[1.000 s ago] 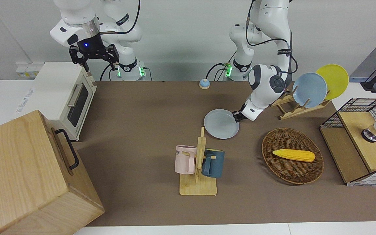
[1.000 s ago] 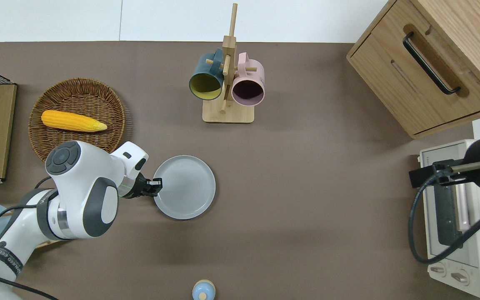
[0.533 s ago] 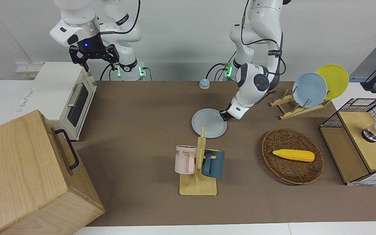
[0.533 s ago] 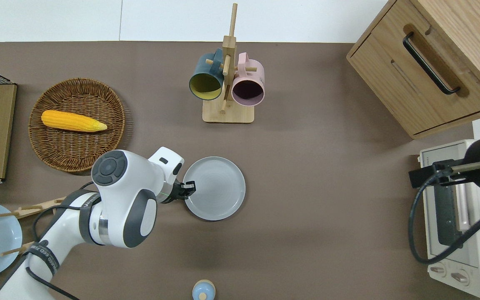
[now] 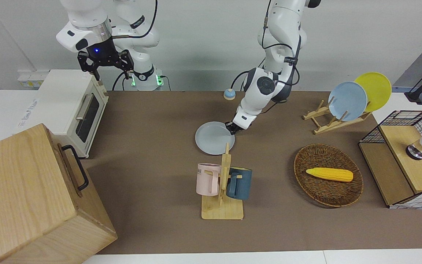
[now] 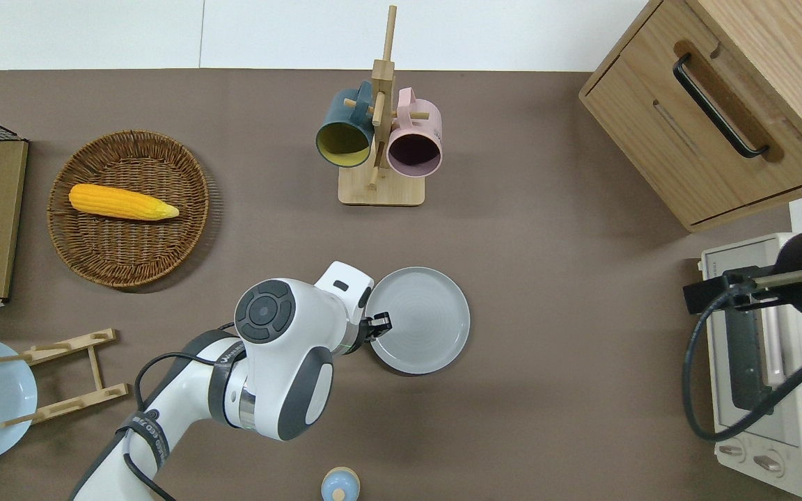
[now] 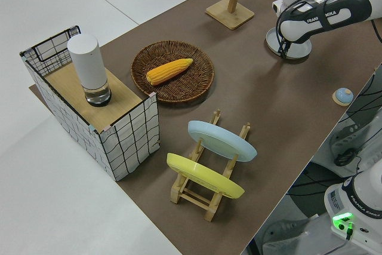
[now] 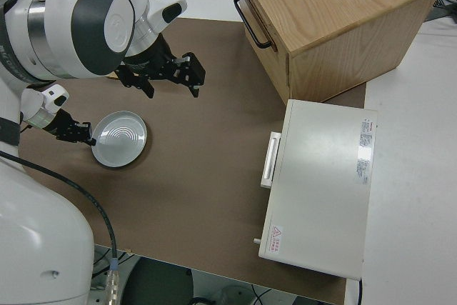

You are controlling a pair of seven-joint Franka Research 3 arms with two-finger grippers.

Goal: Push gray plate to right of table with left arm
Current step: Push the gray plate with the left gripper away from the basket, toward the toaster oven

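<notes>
The push was under way. The left claw [image 6: 381, 325] sat at the rim of the gray plate [image 6: 423, 320]; its fingers were closed. The plate lay mid-worktop [image 6: 554, 292], nearer the robots than the mug rack [image 6: 380, 146]. The right arm was parked. Next: push toward the toaster oven [image 6: 763, 362].

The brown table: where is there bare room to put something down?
Widest bare stretch of the brown table: between the round pale gray plate, the wooden drawer cabinet and the white toaster oven. Crowded: the left arm's end, with round wicker basket and wooden plate rack.
</notes>
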